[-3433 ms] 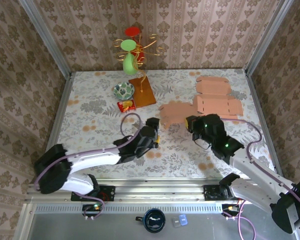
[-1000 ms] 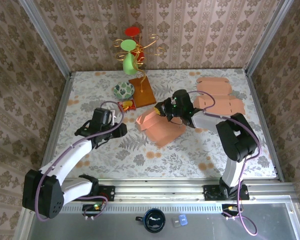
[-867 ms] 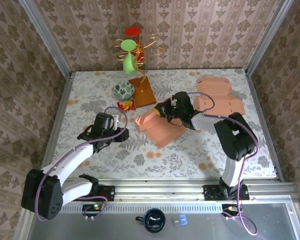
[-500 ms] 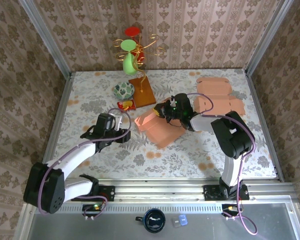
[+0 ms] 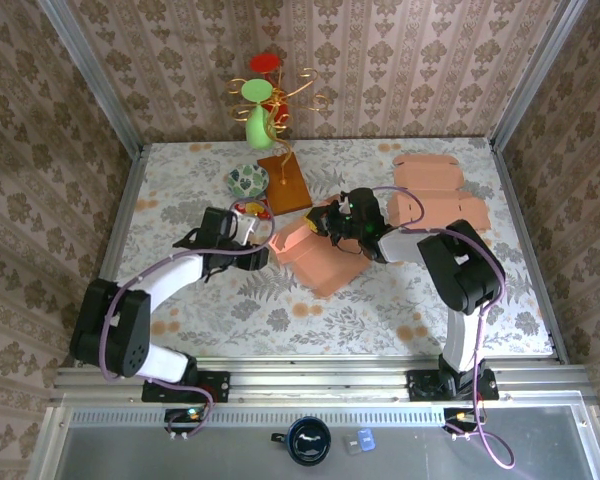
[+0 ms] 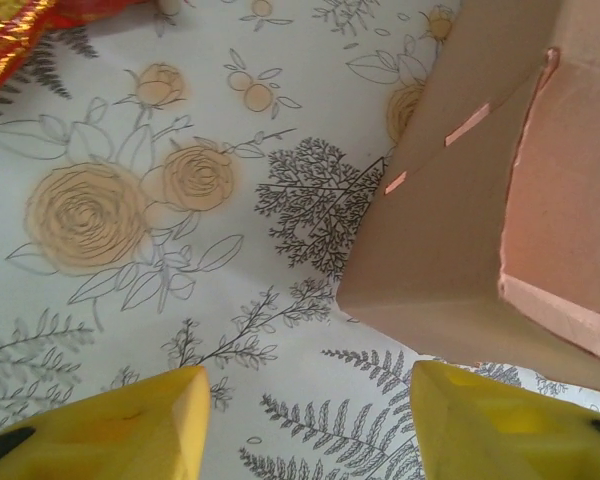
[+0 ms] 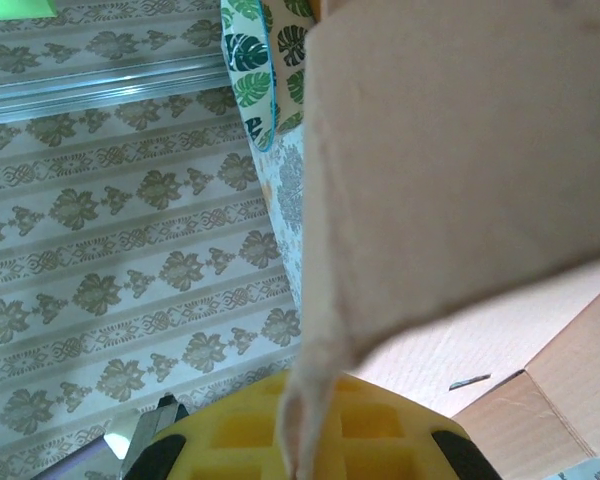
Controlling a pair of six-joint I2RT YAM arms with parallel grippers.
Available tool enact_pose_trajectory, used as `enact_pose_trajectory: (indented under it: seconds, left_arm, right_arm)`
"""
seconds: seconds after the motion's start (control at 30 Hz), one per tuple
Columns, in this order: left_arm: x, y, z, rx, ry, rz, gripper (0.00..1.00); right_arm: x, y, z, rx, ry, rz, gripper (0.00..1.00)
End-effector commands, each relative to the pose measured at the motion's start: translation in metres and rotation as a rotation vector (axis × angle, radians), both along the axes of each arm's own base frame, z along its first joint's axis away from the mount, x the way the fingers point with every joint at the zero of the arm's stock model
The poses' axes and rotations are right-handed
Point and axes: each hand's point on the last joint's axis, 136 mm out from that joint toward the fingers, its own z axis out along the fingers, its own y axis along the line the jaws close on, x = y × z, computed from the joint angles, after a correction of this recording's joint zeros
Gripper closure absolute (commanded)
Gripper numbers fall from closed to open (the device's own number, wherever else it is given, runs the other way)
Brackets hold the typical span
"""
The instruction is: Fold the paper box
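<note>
Bench (image 5: 180,210): white cloth with a floral print in grey and tan. Walls (image 5: 410,60) in damask wallpaper, aluminium rail (image 5: 310,372) along the near edge. Paper box (image 5: 318,255) sits mid-bench, salmon-brown card, part-formed: one end open, slits in the side wall, a flap raised on the far side. Right end effector (image 5: 332,220) clamped on that thin flap, pads tight against the card. Left end effector (image 6: 305,420) spread apart, nothing between, low over the cloth just beside the box's corner. Flat blanks (image 5: 440,195) of the same card lie far right.
</note>
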Motion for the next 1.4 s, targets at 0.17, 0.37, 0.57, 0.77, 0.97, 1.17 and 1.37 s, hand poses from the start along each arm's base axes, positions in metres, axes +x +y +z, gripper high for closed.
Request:
enact_pose_trajectory:
  seconds: [0.17, 0.37, 0.57, 0.77, 0.97, 1.17, 1.37]
  left_arm:
    - [0.003, -0.02, 0.012, -0.043, -0.038, -0.143, 0.45]
    - [0.003, -0.029, 0.008, -0.037, -0.037, -0.179, 0.47]
    - [0.005, -0.036, 0.008, -0.017, -0.055, -0.184, 0.53]
    - [0.007, -0.039, 0.008, -0.008, -0.077, -0.172, 0.61]
    - [0.005, -0.05, 0.009, 0.002, -0.097, -0.18, 0.64]
    - [0.009, -0.053, 0.008, 0.018, -0.111, -0.144, 0.65]
    - [0.011, -0.051, 0.003, 0.032, -0.105, -0.102, 0.65]
  right_arm:
    - [-0.001, 0.004, -0.011, 0.005, 0.023, 0.019, 1.0]
    - [0.002, 0.005, -0.011, 0.015, 0.027, 0.014, 1.0]
    - [0.004, 0.006, -0.011, 0.025, 0.031, 0.011, 1.0]
    - [0.006, 0.007, -0.009, 0.034, 0.029, 0.007, 1.0]
    - [0.008, 0.008, -0.01, 0.048, 0.031, -0.004, 1.0]
    - [0.01, 0.009, -0.01, 0.061, 0.031, -0.017, 1.0]
    - [0.01, 0.009, -0.01, 0.063, 0.02, -0.027, 1.0]
